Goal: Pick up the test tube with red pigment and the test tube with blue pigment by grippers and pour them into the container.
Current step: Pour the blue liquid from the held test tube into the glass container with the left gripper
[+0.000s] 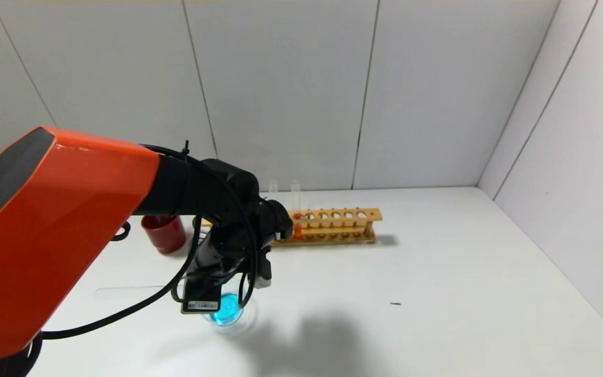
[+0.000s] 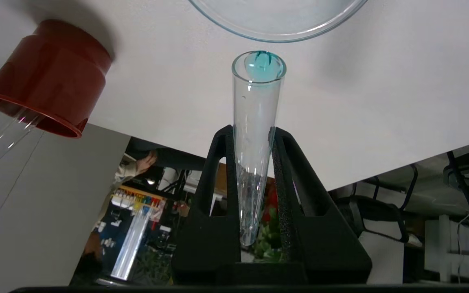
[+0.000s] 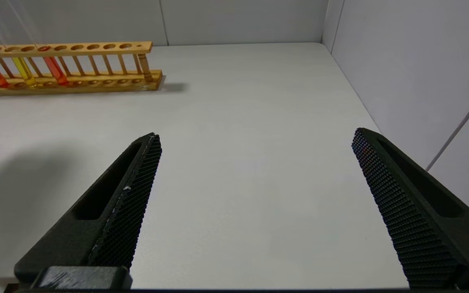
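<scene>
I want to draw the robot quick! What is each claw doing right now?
Left gripper: shut on the slim clear glass test tube with blue pigment, mouth tipped toward the round clear glass container.
Right gripper: open, holding nothing.

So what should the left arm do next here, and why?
Probably hold the tilt a moment longer. The left end effector grips the test tube with blue pigment upended, and a blue drop clings at its mouth. The container already holds blue liquid. The right end effector waits open over the table.
</scene>
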Tool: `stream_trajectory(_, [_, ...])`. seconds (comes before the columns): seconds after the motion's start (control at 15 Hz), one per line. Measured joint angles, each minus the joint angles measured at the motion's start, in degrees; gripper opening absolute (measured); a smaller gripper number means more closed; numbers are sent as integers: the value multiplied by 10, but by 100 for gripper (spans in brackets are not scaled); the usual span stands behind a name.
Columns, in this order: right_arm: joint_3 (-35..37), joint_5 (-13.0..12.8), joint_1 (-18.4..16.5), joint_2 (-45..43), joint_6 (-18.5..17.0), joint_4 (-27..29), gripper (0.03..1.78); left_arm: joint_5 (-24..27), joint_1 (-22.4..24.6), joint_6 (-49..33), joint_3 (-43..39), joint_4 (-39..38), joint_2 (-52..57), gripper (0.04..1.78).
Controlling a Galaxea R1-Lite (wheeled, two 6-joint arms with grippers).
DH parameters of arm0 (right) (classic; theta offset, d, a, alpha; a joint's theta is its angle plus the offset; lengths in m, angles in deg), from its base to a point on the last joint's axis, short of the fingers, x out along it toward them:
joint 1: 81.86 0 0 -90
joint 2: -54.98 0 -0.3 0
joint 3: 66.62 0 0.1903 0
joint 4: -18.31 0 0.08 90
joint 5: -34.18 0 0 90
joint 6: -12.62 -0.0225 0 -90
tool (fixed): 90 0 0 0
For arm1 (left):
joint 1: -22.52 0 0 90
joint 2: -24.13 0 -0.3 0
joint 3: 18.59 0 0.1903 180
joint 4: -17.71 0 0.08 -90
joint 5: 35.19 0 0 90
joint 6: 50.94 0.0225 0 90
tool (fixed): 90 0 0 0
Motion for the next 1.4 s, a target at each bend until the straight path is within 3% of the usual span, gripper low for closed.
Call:
stream_trajectory(0.6, [0,0,0,0,0,0,171,-47,-6,0,14,0,-39,32])
stream_trajectory(1.2, [0,0,0,0,0,0,171,-43,-6,-1,9,1,-20,32])
stream_trajectory(1.4, [0,0,0,0,0,0,171,-18,-5,-19,-5,-2,12,32])
